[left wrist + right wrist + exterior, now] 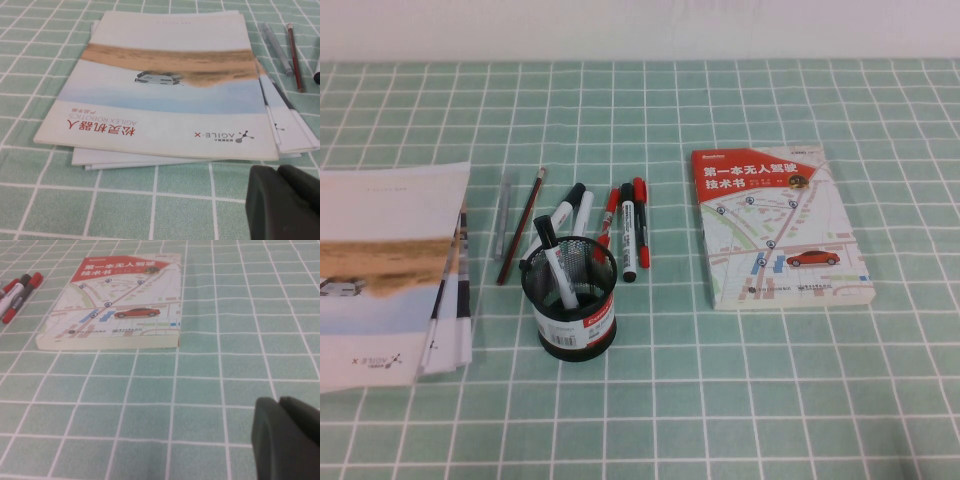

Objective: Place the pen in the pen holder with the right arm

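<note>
The pen holder [571, 318], a black mesh cup with a white-and-red label band, stands near the table's middle. The pen [557, 265], white-barrelled with a black cap, stands tilted inside it, cap up. Its lower end is hidden by the mesh. My right gripper [279, 404] is shut and empty, low over bare cloth on the near side of the book, far from the holder. My left gripper [277, 171] is shut and empty beside the brochures. Of my arms, only the right gripper's tip shows in the high view.
Several loose markers [629, 232], red-capped pens [609, 214], a pencil [521, 225] and a grey pen [502, 215] lie behind the holder. A book [778, 225] lies to the right and also shows in the right wrist view [115, 302]. Stacked brochures [380, 270] lie at the left.
</note>
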